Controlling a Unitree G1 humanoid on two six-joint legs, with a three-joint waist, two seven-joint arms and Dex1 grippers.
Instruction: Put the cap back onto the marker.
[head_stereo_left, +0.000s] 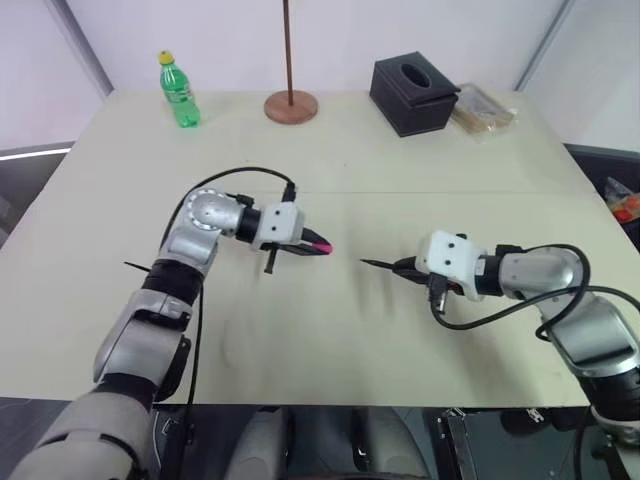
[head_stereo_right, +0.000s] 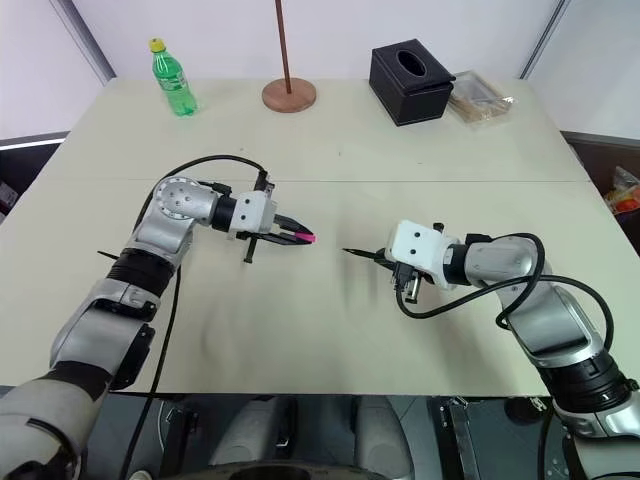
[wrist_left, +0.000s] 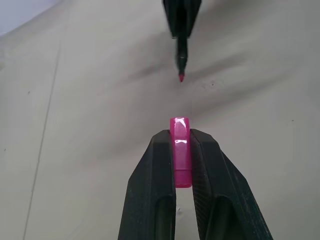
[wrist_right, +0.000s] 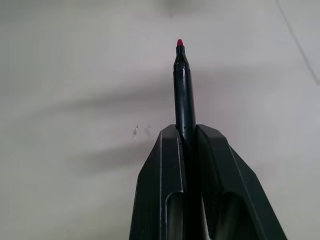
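The pink cap (wrist_left: 180, 150) is pinched between the black fingers of my left gripper (head_stereo_left: 318, 246), its open end sticking out toward the right. My right gripper (head_stereo_left: 398, 267) is shut on the dark marker (wrist_right: 184, 95), whose red tip (wrist_right: 179, 43) points left toward the cap. Both hover above the middle of the beige table (head_stereo_left: 330, 330). A short gap separates the marker tip (head_stereo_left: 365, 262) from the cap (head_stereo_left: 322, 246). In the left wrist view the marker (wrist_left: 181, 55) faces the cap almost in line.
At the table's far edge stand a green bottle (head_stereo_left: 178, 90), a round wooden stand base with a pole (head_stereo_left: 291, 105), a black tissue box (head_stereo_left: 413, 95) and a wrapped packet (head_stereo_left: 482, 108).
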